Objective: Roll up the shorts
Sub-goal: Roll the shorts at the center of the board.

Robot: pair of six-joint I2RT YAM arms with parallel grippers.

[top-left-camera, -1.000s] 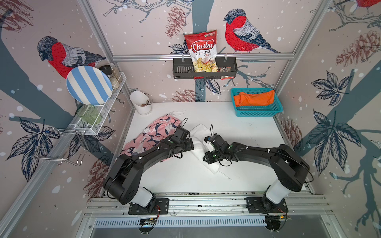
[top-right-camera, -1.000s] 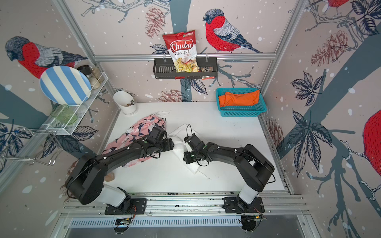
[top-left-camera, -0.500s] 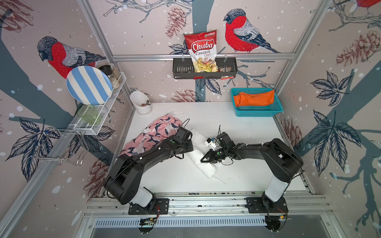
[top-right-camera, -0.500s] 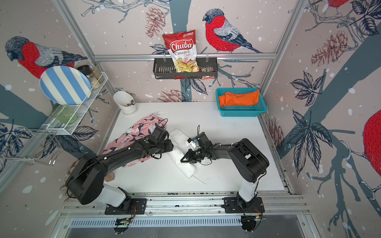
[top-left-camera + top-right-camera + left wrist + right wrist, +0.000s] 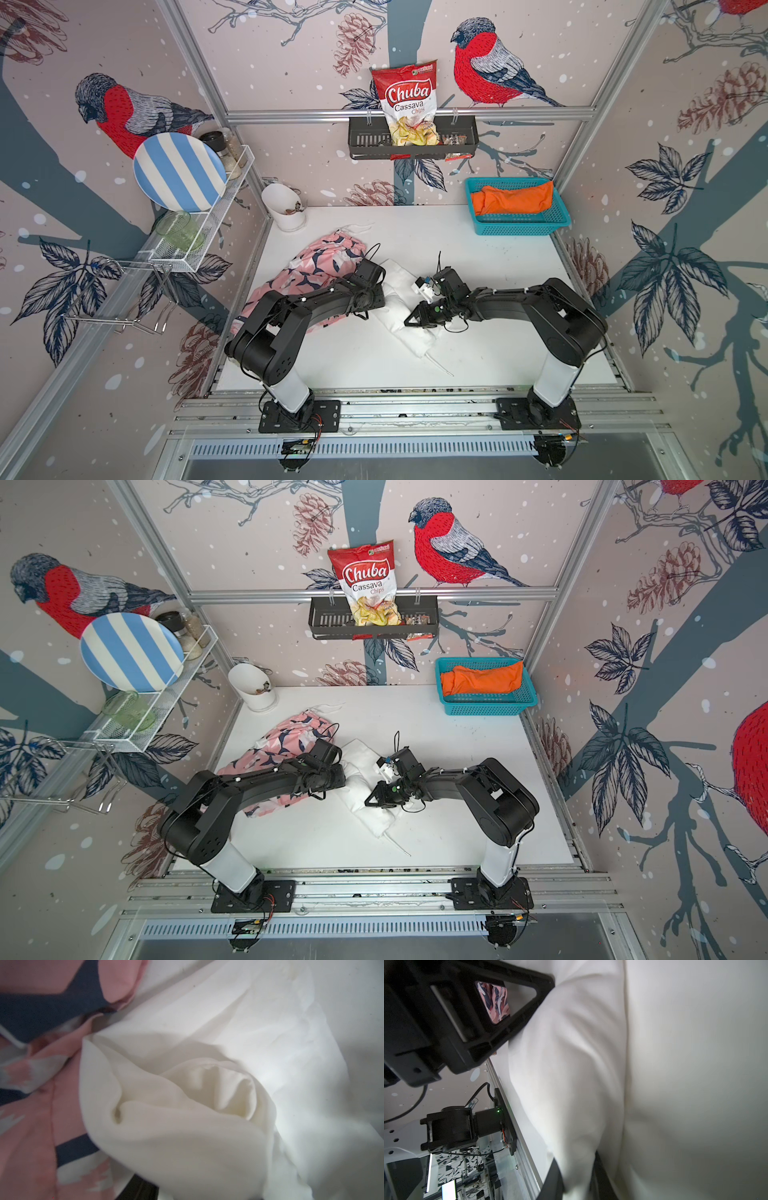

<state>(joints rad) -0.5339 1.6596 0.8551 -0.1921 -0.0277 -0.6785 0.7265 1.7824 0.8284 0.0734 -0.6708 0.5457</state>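
Note:
The white shorts (image 5: 415, 336) lie as a narrow roll slanting across the middle of the table. My left gripper (image 5: 384, 291) sits at the roll's far end. The left wrist view shows the spiral end of the white shorts (image 5: 207, 1095) bulging over the jaws, with one black finger (image 5: 141, 1188) showing. My right gripper (image 5: 410, 322) is on the middle of the roll, and a fold of white cloth (image 5: 577, 1105) sits between its two fingers (image 5: 554, 1178). The pink patterned shorts (image 5: 316, 266) lie crumpled under my left arm. The orange shorts (image 5: 515, 199) rest in the teal basket (image 5: 519, 226).
A white drawstring (image 5: 440, 368) trails from the roll toward the front edge. A white cup (image 5: 286, 208) stands at the back left. A wire shelf (image 5: 199, 232) with a striped plate (image 5: 178, 170) hangs on the left wall. A black rack (image 5: 411, 137) holds a chips bag.
The white shorts have gone from a wider, flatter fold to a narrower roll. My right wrist has turned, with its fingers staying about where they were. My left gripper has closed in on the roll's end.

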